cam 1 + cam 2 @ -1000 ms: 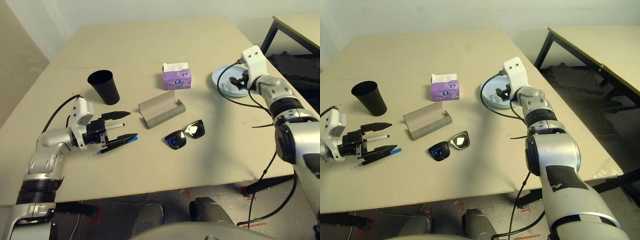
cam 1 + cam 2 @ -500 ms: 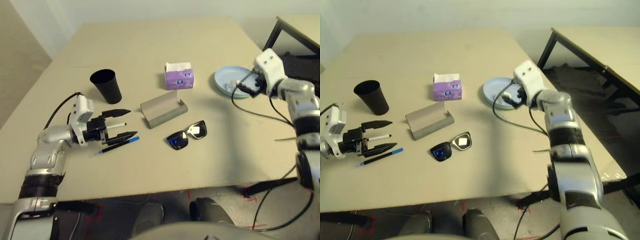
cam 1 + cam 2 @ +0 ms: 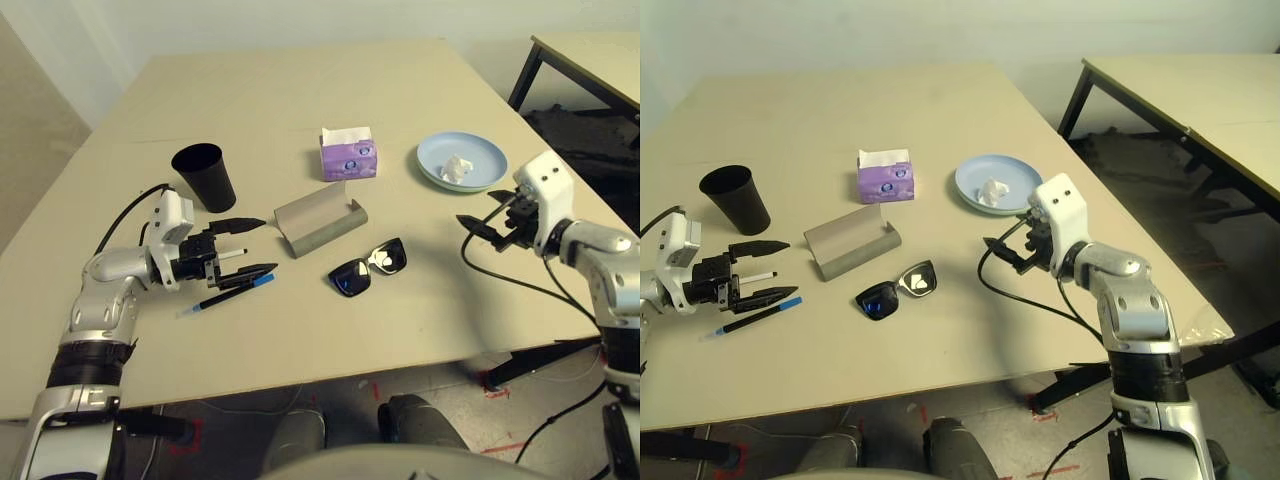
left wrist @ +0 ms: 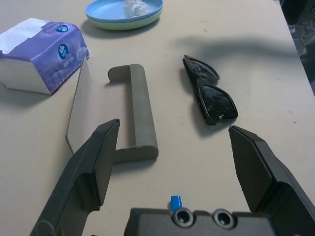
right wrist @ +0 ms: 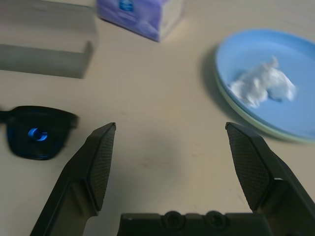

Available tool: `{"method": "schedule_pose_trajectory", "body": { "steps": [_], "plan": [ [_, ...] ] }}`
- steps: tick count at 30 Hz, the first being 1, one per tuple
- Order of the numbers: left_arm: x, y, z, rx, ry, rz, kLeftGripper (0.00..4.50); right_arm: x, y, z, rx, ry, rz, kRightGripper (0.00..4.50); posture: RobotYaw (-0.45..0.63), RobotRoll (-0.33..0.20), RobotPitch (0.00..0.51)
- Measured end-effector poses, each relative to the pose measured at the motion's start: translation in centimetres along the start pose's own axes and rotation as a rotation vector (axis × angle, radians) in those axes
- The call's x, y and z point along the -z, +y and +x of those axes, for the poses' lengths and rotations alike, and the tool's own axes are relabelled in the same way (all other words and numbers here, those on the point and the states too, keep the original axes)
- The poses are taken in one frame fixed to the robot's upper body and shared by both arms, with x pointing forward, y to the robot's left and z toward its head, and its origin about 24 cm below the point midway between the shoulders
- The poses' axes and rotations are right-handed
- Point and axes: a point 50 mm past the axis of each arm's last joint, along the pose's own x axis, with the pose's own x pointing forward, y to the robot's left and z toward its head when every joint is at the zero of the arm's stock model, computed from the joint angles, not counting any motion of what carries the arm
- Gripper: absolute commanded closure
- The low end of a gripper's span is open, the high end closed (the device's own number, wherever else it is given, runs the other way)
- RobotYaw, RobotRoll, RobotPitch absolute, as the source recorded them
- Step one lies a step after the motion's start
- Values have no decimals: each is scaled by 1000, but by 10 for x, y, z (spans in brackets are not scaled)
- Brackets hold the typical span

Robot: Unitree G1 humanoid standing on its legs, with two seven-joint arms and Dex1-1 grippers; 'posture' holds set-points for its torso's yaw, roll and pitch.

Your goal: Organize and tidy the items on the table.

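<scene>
The beige counter (image 3: 300, 90) carries everything. On its right, stacked blue and green plates (image 3: 440, 150) hold crumpled white paper (image 3: 458, 168). The purple tissue box (image 3: 348, 155) sits mid-counter, the open grey glasses case (image 3: 318, 220) nearer, the black cup (image 3: 205, 177) left, black sunglasses (image 3: 368, 268) nearest. The left gripper (image 3: 250, 249) has its fingers apart over the blue-capped pen (image 3: 225, 296); the right gripper (image 3: 475, 228) has its fingers apart, empty.

Crumpled white paper (image 3: 458, 166) lies in the stacked blue and green plates (image 3: 486, 150). The grey glasses case (image 3: 320, 218) lies open between the purple tissue box (image 3: 348, 155) and black sunglasses (image 3: 368, 267).
</scene>
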Motion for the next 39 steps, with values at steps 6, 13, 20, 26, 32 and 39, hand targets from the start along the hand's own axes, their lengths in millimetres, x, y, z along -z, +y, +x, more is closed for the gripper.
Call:
{"method": "schedule_pose_trajectory", "body": {
  "steps": [6,13,20,26,32,39],
  "plan": [
    [-1,-1,-9,10,18,3,0,-19,20,12,-192,90,-245,29,20,0,17],
    [6,-9,-22,9,48,-19,0,-62,62,37,-497,208,-664,29,46,0,15],
    [8,-20,-27,26,62,-22,0,-100,94,59,-574,276,-803,29,77,0,21],
    [11,-29,-32,52,86,-35,0,-104,107,68,-605,315,-827,29,80,0,20],
    [7,-27,-38,44,100,-16,0,-96,122,80,-635,340,-841,29,76,0,18],
    [4,-23,-37,39,94,-4,0,-81,127,99,-622,341,-933,29,68,0,18]
  ]
}}
